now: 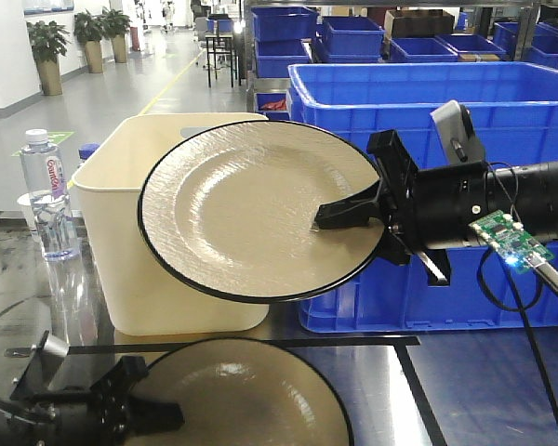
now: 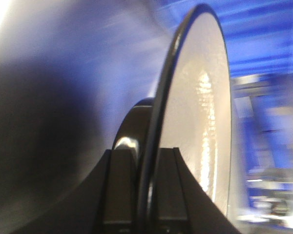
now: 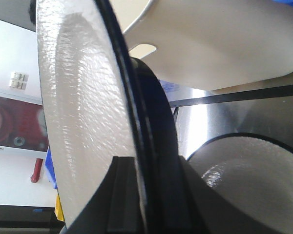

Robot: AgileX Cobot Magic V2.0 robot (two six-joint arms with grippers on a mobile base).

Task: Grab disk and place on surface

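Right gripper [image 1: 327, 219]: black fingers clamped on the rim of the raised disk [image 1: 251, 209], one finger laid across its face. Raised disk: round, shallow, cream, finely rippled glaze, thin black edge. It is held tilted, face toward the front camera, well above the surface [image 1: 488, 390].

Left gripper [image 1: 153, 392]: closed on the rim of the lower disk [image 1: 251, 400], of the same make, seen low over the surface. The gripper is not touching the surface.

Surface: dark, glossy, mirror-like, crossed by black tape [image 1: 417, 386]. A cream plastic bin [image 1: 112, 251] is partly hidden behind the raised disk. Blue crate [image 1: 511, 102] beyond; water bottle [image 1: 45, 195] at left.

Right arm [image 1: 502, 209] is extended level from the right.
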